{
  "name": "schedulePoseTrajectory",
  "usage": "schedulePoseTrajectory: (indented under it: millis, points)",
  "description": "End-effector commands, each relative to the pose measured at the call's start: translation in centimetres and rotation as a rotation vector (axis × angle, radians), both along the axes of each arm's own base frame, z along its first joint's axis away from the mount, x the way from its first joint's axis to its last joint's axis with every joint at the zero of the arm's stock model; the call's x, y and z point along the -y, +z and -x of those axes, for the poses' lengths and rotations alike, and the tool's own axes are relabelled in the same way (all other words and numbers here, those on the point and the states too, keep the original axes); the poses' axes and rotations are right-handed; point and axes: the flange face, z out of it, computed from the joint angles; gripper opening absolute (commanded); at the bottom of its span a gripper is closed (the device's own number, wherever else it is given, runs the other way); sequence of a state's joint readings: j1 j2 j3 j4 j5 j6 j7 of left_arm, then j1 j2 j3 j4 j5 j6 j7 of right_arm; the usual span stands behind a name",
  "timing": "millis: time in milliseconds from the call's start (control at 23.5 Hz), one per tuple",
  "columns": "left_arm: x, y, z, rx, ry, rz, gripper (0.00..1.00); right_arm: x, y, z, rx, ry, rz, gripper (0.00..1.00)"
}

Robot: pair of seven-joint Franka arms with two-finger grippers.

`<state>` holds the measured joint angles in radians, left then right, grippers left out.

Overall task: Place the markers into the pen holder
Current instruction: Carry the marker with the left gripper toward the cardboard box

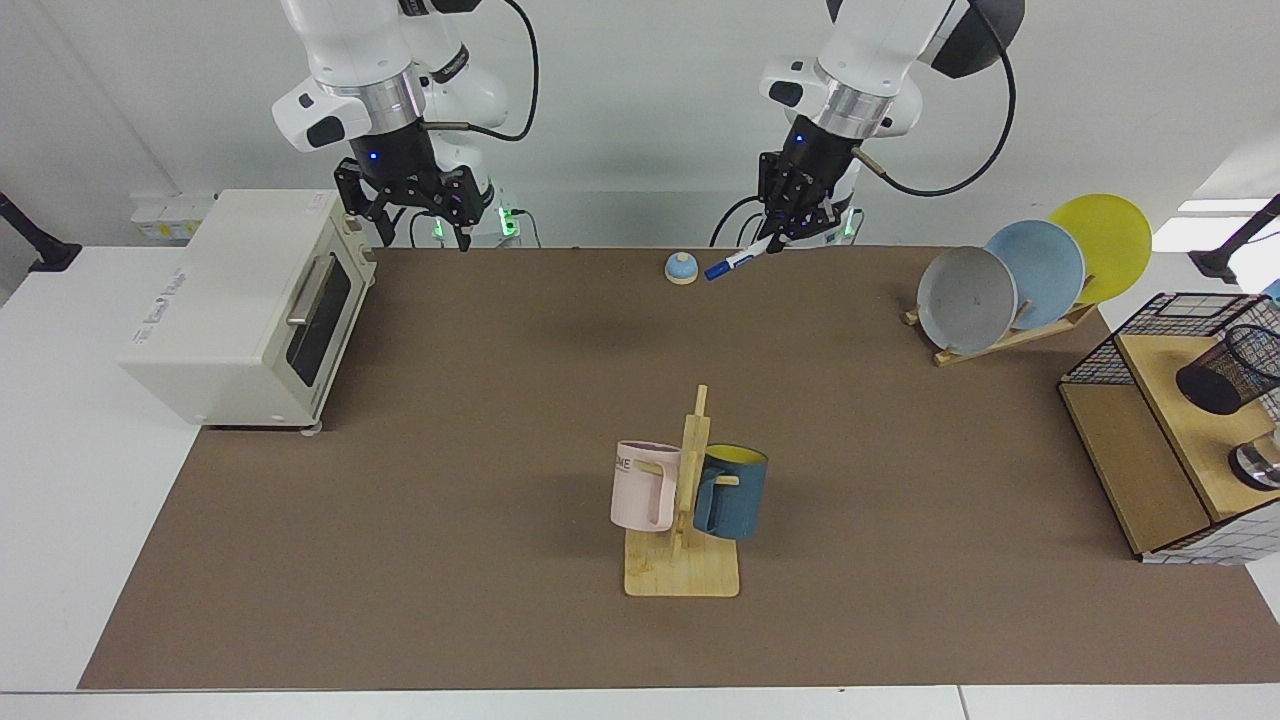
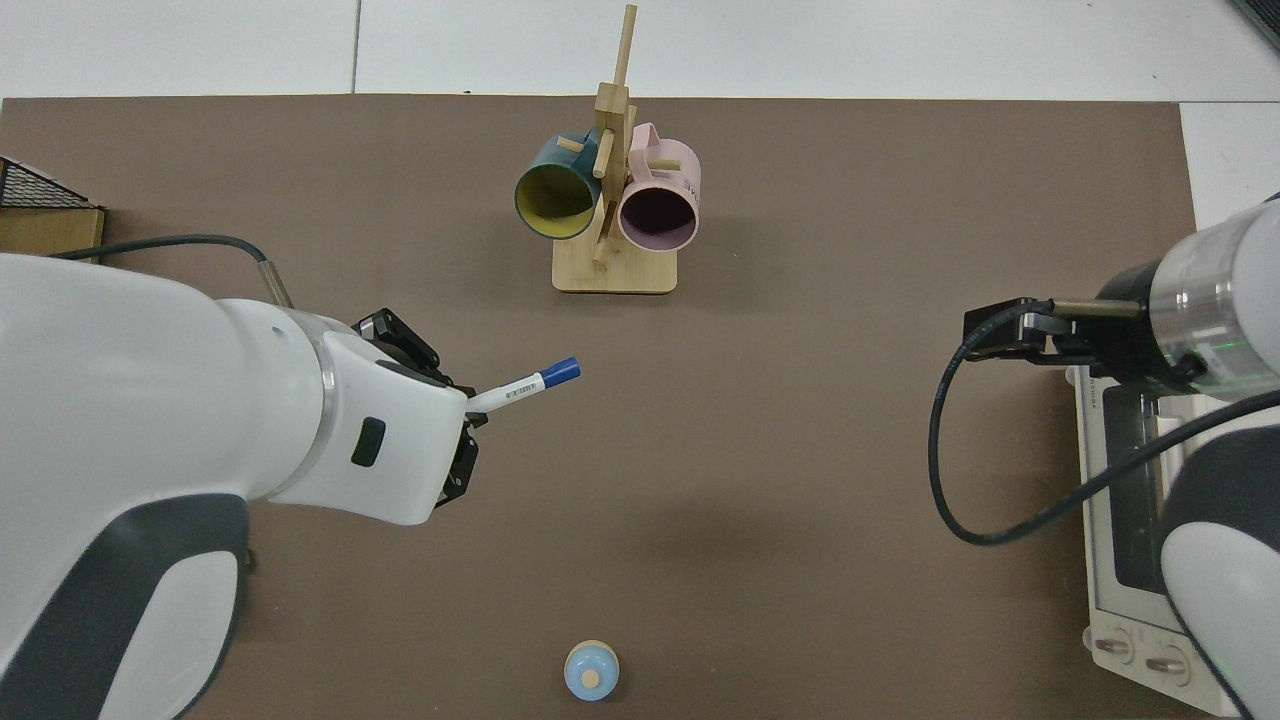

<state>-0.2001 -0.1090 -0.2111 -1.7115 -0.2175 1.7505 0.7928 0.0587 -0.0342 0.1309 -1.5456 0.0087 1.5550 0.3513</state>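
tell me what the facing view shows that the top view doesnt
Only the facing view shows the pen holder lying in the wire basket, and the plate rack. Only the top view shows the mugs' open mouths and the toaster oven's knobs. Both show the left gripper holding the marker above the mat, the right gripper open near the toaster oven, the mug tree and the small blue bell.

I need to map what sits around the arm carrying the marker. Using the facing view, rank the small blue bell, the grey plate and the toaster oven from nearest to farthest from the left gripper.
From the left gripper, shut on the marker:
1. Small blue bell, at the mat's far edge, just beyond the marker's cap.
2. Grey plate, in the wooden rack on the pen holder's side.
3. Toaster oven, across the table, below the right gripper.
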Motion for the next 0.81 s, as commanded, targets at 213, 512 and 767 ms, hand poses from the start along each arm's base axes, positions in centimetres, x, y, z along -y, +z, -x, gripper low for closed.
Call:
schedulePoseTrajectory:
  millis: [213,512,767]
  points:
    - [-0.7,0.9,0.6,0.006,0.006,-0.042,0.0,1.8,0.8,-2.5,-0.048,0.018,0.017,1.0]
    - [-1.6,1.2,0.4,0.0,0.018,-0.046,0.0,1.7,1.0,-2.8,-0.053,0.053,0.043,1.0]
    - [-1.6,1.4,0.3,0.002,0.02,-0.045,0.0,1.7,0.4,-1.4,-0.054,0.1,0.061,1.0]
